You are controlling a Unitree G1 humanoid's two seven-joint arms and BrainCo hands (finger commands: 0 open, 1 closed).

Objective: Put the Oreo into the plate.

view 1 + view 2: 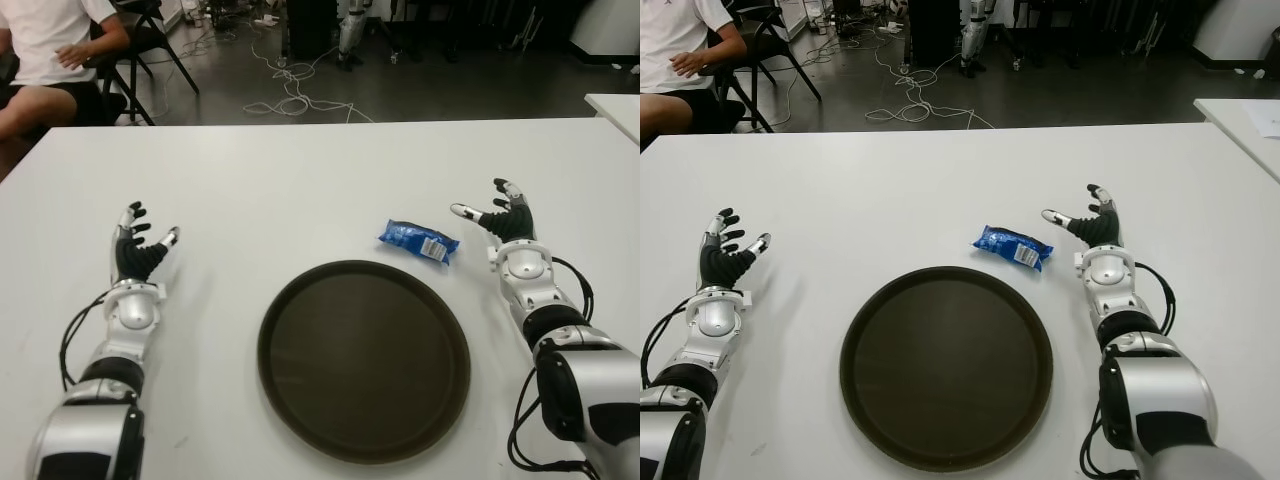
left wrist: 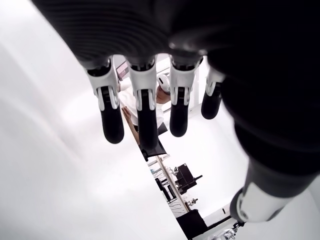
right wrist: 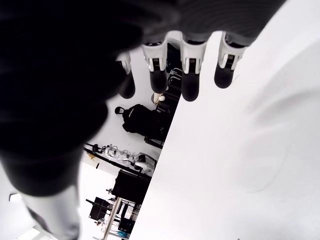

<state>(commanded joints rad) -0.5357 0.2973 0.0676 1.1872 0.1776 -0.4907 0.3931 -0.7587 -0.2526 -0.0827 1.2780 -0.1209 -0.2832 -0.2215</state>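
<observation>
A blue Oreo packet (image 1: 419, 240) lies on the white table (image 1: 300, 180), just beyond the far right rim of a round dark brown plate (image 1: 364, 357) that holds nothing. My right hand (image 1: 497, 219) is to the right of the packet, a short gap away, fingers spread and holding nothing. My left hand (image 1: 140, 243) shows at the left side of the table, well left of the plate, with its fingers also spread and nothing in them. Both wrist views show straight fingers (image 2: 144, 115) over bare table.
A person in a white shirt (image 1: 45, 40) sits on a chair beyond the table's far left corner. Cables (image 1: 290, 95) lie on the floor behind the table. Another white table's corner (image 1: 615, 110) shows at the far right.
</observation>
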